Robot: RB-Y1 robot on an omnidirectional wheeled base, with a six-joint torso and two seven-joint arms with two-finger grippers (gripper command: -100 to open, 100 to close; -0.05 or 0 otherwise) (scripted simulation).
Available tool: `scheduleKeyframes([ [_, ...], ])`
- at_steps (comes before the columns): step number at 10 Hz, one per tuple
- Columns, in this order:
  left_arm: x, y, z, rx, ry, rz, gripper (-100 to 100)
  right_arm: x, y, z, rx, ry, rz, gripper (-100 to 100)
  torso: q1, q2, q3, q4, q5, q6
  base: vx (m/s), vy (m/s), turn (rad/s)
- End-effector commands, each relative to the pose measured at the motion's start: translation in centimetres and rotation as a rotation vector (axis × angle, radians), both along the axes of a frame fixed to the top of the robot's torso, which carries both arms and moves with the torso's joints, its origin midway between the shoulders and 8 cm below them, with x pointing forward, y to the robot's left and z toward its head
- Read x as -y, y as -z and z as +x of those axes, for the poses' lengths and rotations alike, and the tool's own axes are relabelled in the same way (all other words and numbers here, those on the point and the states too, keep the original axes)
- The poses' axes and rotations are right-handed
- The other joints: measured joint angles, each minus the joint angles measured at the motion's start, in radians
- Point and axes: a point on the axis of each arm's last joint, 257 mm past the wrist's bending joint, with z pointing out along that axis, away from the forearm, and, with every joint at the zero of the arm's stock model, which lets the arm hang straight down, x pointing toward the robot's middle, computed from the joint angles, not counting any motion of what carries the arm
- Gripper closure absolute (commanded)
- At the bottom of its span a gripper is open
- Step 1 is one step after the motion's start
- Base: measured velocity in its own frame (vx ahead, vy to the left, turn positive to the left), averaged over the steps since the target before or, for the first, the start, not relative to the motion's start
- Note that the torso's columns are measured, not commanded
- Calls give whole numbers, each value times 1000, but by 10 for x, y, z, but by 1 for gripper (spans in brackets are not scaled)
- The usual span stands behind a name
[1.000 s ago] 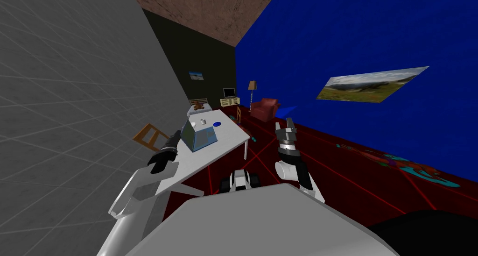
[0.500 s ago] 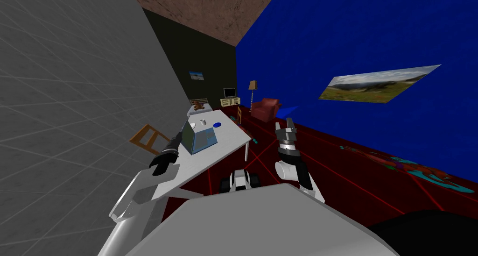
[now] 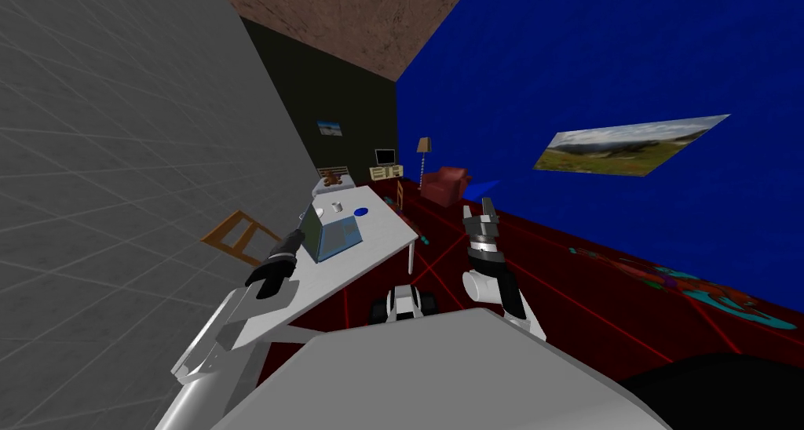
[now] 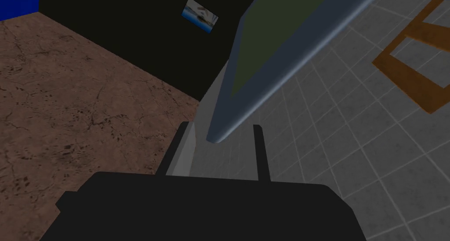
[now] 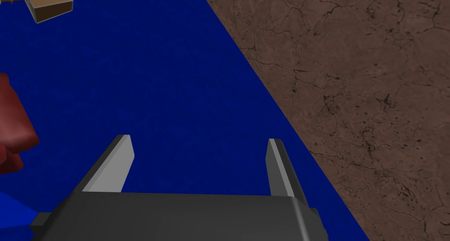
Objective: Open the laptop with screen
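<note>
The laptop (image 3: 336, 237) sat on the white table (image 3: 389, 229) with its lid (image 4: 272, 53) raised steeply. Behind the laptop, the left gripper (image 4: 222, 125) had its fingers drawn in on one corner of that lid's edge, while the right gripper (image 5: 199, 139) hung well apart from the laptop, fingers spread and empty. With so little lid between the blades, I judged the corner could slide out as the lid swung, or the pull could drag the whole laptop across the table instead of turning the hinge.

White table (image 3: 383, 231); wooden chair (image 4: 408, 82); red armchair (image 3: 448, 184); floor lamp (image 3: 424, 143)
</note>
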Motion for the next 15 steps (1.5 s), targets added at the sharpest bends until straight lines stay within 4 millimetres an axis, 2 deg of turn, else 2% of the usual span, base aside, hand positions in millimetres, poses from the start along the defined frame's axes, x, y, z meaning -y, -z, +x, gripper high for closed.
scheduleKeyframes([
  [1, -2, 5, -5, -68, -2, 125, 100, 0, 0, 0, 0, 0, 0, 0, 2, 0, 0, 0, 1, 1, 63, -140, -31],
  [2, -4, 1, -5, -52, -8, 102, 100, 0, 0, 0, 0, 0, 0, 0, 5, 0, 0, 0, 2, 0, 22, -59, 6],
  [5, -8, 18, -2, -116, -12, 226, 100, 0, 0, 0, 0, 0, 0, 0, 10, 4, 3, 1, 3, -6, 41, -78, 18],
  [12, -7, 64, 10, -274, 19, 492, 100, 0, 0, 0, 0, 0, 0, 0, 14, 3, 3, -1, 7, -6, 53, -103, 14],
  [13, -6, 53, 11, -248, 14, 474, 100, 0, 0, 0, 0, 0, 0, 0, 14, 3, 3, -1, 7, -6, 22, -49, 1],
  [15, -1, 54, 13, -244, 26, 535, 100, 0, 0, 0, 0, 0, 0, 0, 12, 6, 4, 3, 2, -10, 84, -32, 233],
])
